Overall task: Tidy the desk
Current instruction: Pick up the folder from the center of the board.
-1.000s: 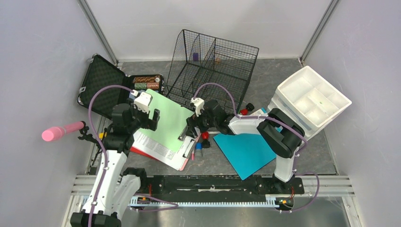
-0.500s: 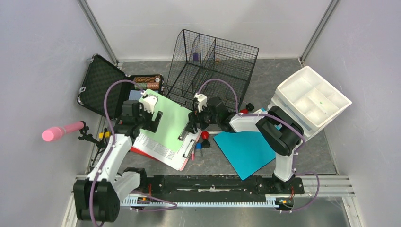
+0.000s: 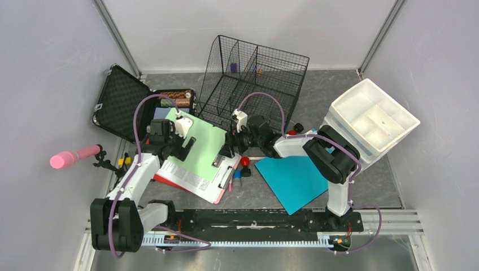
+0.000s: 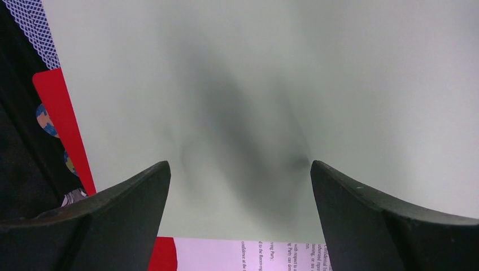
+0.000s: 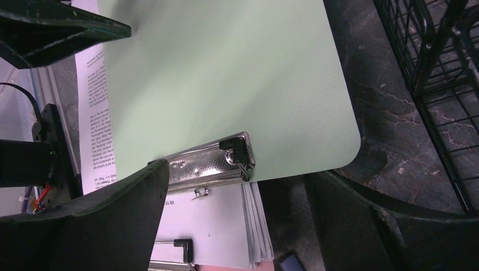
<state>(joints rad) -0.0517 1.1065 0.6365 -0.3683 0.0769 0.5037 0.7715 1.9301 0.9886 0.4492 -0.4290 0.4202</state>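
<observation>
Left jaws and right jaws both spread wide, holding nothing, hovering over the green clipboard (image 3: 202, 142) on the tabletop (image 3: 325, 96).

My left hand (image 3: 185, 145) over green clipboard (image 3: 204, 141) left edge, my right hand (image 3: 229, 149) near its clip end; teal sheet (image 3: 294, 179) beside on tabletop (image 3: 325, 93).

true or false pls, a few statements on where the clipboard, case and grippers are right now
1. The left gripper and right gripper are both open. True.
2. The green clipboard lies inside the wire basket. False: it lies over printed papers, in front of the basket.
3. The black case is shut. False: its lid stands open.
4. The teal sheet lies on the desk. True.
</observation>
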